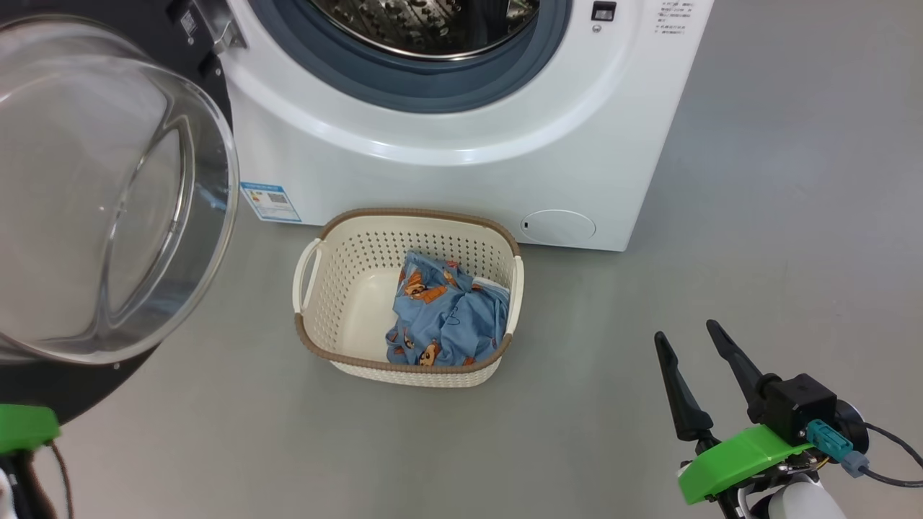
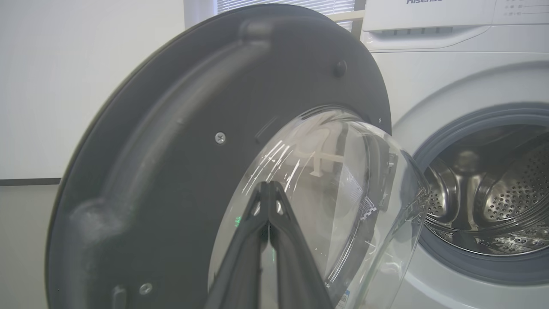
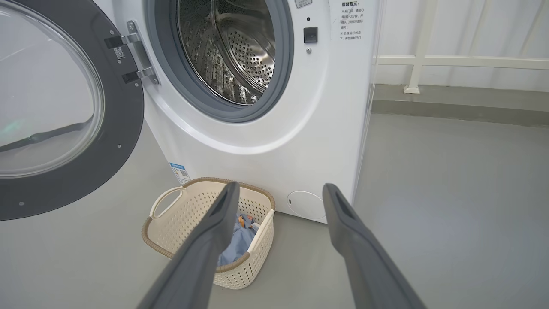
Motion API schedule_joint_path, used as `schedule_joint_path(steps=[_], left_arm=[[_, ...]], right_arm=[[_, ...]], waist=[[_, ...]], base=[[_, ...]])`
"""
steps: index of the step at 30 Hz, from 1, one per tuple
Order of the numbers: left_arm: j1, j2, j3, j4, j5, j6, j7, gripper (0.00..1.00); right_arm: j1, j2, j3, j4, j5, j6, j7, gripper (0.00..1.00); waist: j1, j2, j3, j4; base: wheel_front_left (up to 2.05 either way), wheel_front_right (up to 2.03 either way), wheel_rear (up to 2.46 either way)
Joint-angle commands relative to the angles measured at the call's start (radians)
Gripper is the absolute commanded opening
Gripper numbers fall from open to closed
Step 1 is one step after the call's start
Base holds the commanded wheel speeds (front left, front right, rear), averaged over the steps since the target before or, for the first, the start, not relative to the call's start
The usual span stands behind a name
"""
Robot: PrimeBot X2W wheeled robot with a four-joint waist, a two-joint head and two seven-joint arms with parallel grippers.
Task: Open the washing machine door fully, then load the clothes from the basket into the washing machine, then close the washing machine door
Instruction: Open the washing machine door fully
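While the big round black washing machine door point(image 1: 108, 202) with its bulging clear glass bowl stood swung open on the left side of the white front-loading washing machine point(image 1: 461, 166), my left gripper point(image 2: 269, 186) was pointing at the inner side of that door. Its two dark fingers were pressed together with nothing between them. In the left wrist view their tips lay in front of the glass bowl, but I could not tell whether they touched it.

My right gripper point(image 1: 685, 331) was spread wide and held nothing. It hung over the grey floor point(image 1: 757, 216), to the right of the small cream-white perforated plastic basket point(image 1: 404, 366) with a brown woven-look rim, and well apart from it.

The basket stood on the floor just in front of the washing machine, below the round opening, where the perforated steel drum point(image 1: 433, 29) and the grey rubber gasket point(image 1: 433, 86) showed. The light blue clothes point(image 1: 447, 313), printed with small orange-brown bears, lay crumpled in the right half of the basket. A blue label sticker point(image 1: 270, 202) sat at the lower left corner of the machine front.
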Motion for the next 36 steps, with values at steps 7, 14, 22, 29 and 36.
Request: schedule_joint_path(steps=[7,14,22,29,36], left_arm=[[0.068,0.017,-0.087,-0.105,-0.034,-0.003,-0.005,1.00],[0.135,0.015,-0.190,-0.131,-0.043,-0.003,-0.005,1.00],[0.227,0.014,-0.306,-0.119,-0.073,0.003,-0.005,1.00],[0.279,0.014,-0.366,-0.085,-0.054,0.002,-0.005,1.00],[0.331,0.014,-0.403,-0.071,-0.059,0.003,-0.005,1.00]], right_arm=[[0.011,0.009,0.024,-0.035,0.015,0.003,-0.012,1.00],[0.014,0.010,0.029,-0.052,0.015,0.003,-0.012,1.00],[0.040,0.011,0.026,-0.082,0.012,0.003,-0.012,1.00],[0.085,0.012,0.016,-0.101,0.016,0.003,-0.012,1.00],[0.123,0.012,0.015,-0.114,0.015,0.003,-0.012,1.00]], waist=[[0.0000,-0.0001,-0.020,-0.023],[0.0000,-0.0001,-0.034,-0.061],[0.0000,-0.0001,-0.065,-0.116],[0.0000,-0.0001,-0.114,-0.155],[0.0000,-0.0001,-0.157,-0.190]], base=[[0.00,0.00,0.00],[0.00,0.00,0.00],[0.00,0.00,0.00],[0.00,0.00,0.00],[0.00,0.00,0.00]])
